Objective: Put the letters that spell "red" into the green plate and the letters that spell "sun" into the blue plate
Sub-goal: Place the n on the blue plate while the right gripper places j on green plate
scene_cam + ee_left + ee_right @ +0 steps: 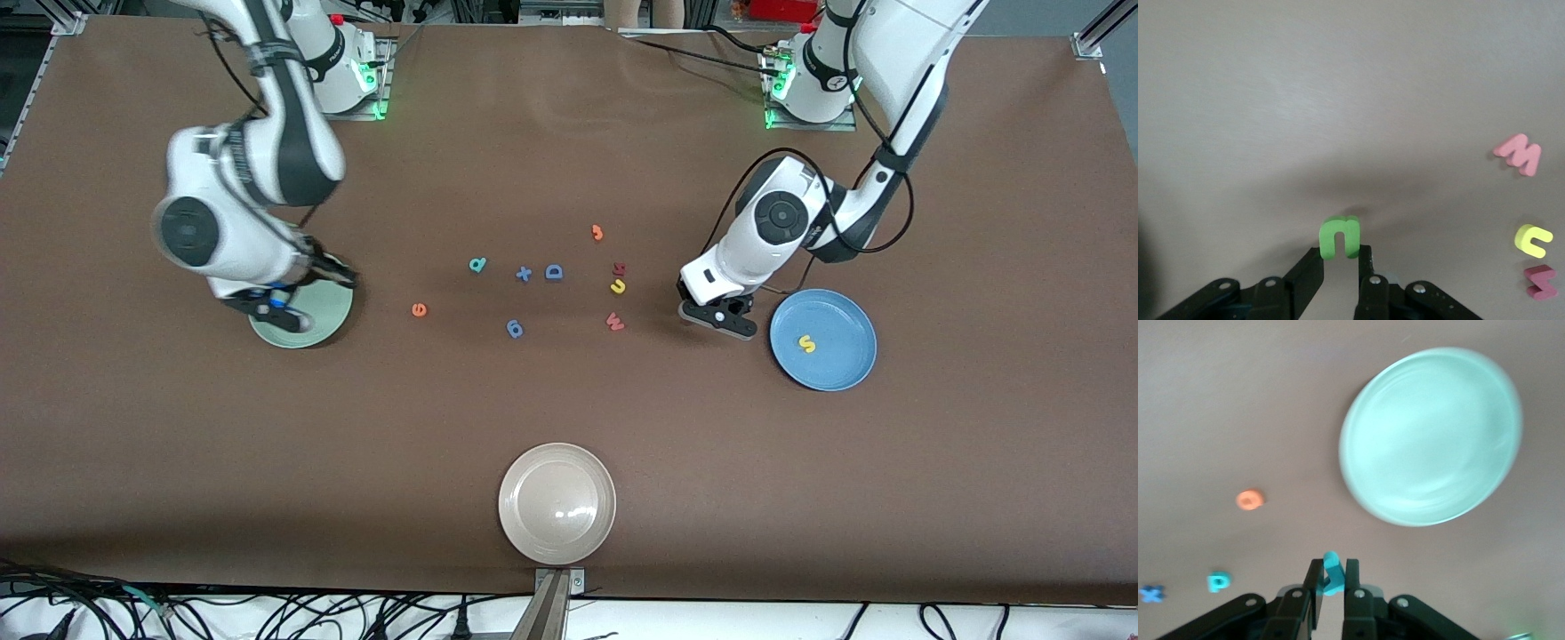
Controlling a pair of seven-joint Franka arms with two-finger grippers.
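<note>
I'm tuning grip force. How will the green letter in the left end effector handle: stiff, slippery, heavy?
The green letter looks like thick matte foam, so probably very light and not slippery. It is pinched across both legs in the left end effector, so it may squash or twist under a hard squeeze. Flat-faced, it should not roll if dropped.

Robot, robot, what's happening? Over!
Left gripper shut on green letter, beside blue plate. Right gripper shut on teal letter, by green plate. Nothing blocking.
</note>
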